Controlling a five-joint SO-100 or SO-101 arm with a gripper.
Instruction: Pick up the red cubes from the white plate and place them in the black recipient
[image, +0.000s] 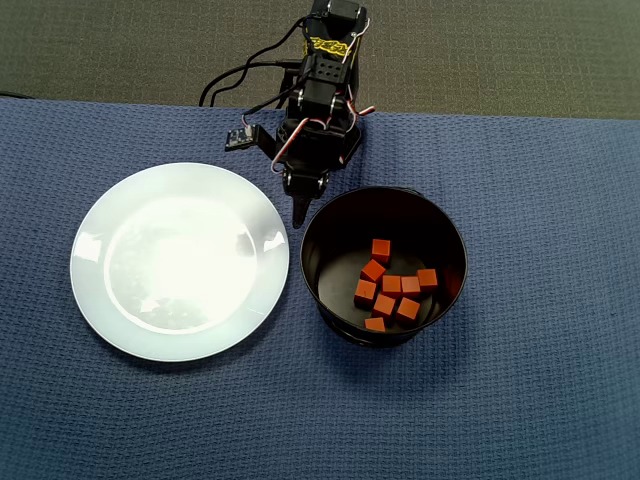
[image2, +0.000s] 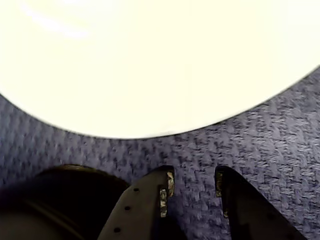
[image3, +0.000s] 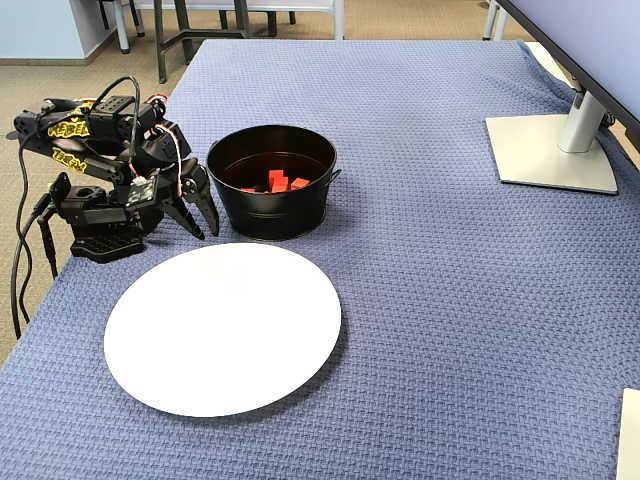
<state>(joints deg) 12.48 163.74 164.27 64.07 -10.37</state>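
Nine red cubes (image: 391, 285) lie in the black recipient (image: 325, 215) (white plate (image: 180, 260) bare); gripper (image2: 192, 192) narrowly parted, holding nothing; arm's yellow lettering unreadable.

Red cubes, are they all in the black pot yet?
Looks finished. The white plate is bare, and the red cubes lie inside the black recipient; I count about nine. The gripper is open, holding nothing, over the cloth between plate and recipient. Nothing appears left.
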